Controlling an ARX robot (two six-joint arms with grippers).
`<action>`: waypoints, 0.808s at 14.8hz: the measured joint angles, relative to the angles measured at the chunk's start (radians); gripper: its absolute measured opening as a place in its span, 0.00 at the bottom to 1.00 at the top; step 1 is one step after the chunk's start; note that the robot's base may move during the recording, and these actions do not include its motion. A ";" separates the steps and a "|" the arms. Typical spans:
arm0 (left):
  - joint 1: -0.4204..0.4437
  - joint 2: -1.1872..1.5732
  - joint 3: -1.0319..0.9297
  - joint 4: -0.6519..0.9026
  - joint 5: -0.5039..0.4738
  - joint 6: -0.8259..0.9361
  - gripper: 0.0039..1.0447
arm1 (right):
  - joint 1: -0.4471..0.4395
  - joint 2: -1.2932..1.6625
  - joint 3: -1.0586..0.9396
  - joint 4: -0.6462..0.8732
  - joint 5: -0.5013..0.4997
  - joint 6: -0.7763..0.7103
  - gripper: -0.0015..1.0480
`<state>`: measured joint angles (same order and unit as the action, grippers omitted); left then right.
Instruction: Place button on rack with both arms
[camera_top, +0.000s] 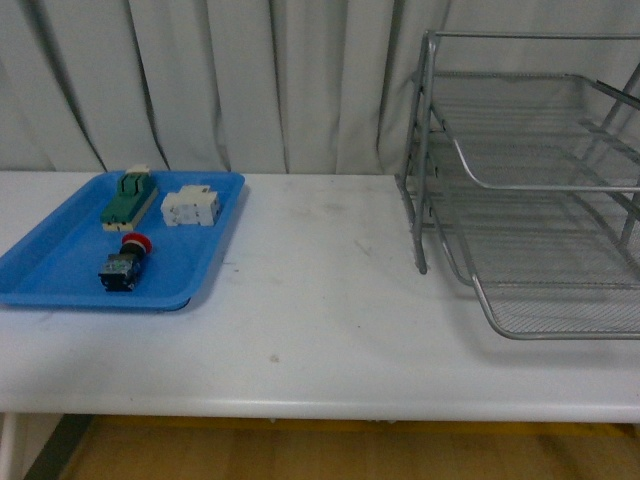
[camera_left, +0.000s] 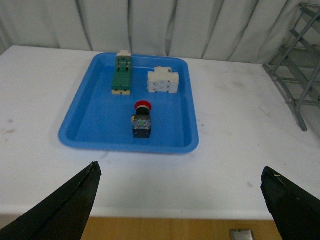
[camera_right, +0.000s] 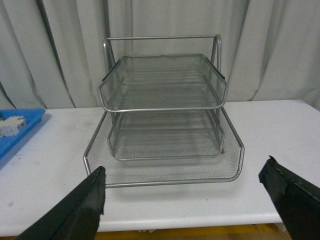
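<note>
1. The button (camera_top: 125, 262) (camera_left: 142, 120) lay on its side in the blue tray (camera_top: 60, 262) (camera_left: 95, 120), close to the tray's near edge and around the middle of its width. Its red cap pointed at the far edge, its dark blocky body at the near one.
2. The rack (camera_top: 530, 190) (camera_right: 162, 110) (camera_left: 295, 65), silver wire mesh in two tiers, stood upright at the right end of the worktop (camera_top: 320, 300), well apart from the button. Its lower tier was slid out toward the near edge.

Red-capped button (camera_top: 124, 263), silver mesh rack (camera_top: 530, 190)
</note>
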<state>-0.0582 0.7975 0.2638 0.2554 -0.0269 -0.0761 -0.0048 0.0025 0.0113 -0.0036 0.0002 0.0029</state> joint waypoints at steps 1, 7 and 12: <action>0.024 0.195 0.076 0.097 0.045 0.015 0.94 | 0.000 0.000 0.000 0.000 0.000 0.000 0.95; 0.078 0.985 0.582 0.038 0.106 0.129 0.94 | 0.000 0.000 0.000 0.000 0.000 0.000 0.94; 0.102 1.306 0.919 -0.126 0.152 0.128 0.94 | 0.000 0.000 0.000 0.000 0.000 0.000 0.94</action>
<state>0.0441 2.1033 1.1831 0.1299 0.1249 0.0517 -0.0048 0.0025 0.0113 -0.0036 -0.0002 0.0029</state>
